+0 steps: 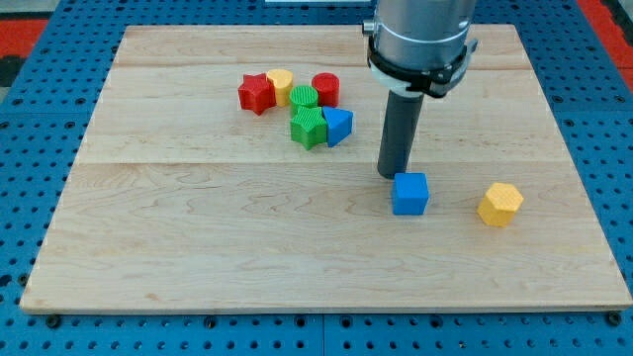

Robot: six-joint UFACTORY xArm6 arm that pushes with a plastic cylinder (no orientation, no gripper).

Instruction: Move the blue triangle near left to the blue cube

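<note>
The blue triangle [338,126] lies in a cluster of blocks at the view's upper middle, touching the right side of a green star [309,128]. The blue cube [410,193] stands alone right of the board's centre. My tip [393,174] rests on the board just above and left of the blue cube, very close to its upper left corner, and well to the right and below the blue triangle.
In the cluster are also a red star [256,93], a yellow block [280,85], a green cylinder [304,98] and a red cylinder [326,89]. A yellow hexagonal block [499,204] sits right of the blue cube. The wooden board [198,247] lies on a blue pegboard table.
</note>
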